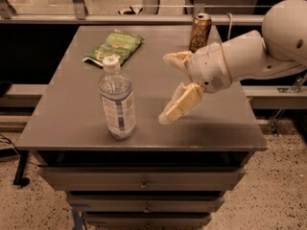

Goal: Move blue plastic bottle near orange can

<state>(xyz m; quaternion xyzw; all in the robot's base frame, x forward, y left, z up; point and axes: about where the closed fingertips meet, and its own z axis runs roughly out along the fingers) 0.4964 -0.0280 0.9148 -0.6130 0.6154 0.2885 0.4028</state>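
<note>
The blue plastic bottle (116,101) stands upright near the front left of the grey table (72,123); it is clear with a white cap and a blue-and-white label. The orange can (200,31) stands upright at the table's far right edge. My gripper (169,87) hangs over the middle of the table, to the right of the bottle and in front of the can. Its two pale fingers (182,103) are spread apart, and it holds nothing. The white arm comes in from the right.
A flat green snack bag (114,48) lies at the far left of the table. Drawers (144,183) sit under the tabletop. A metal rail (144,18) runs behind the table. The table's right edge lies under my arm.
</note>
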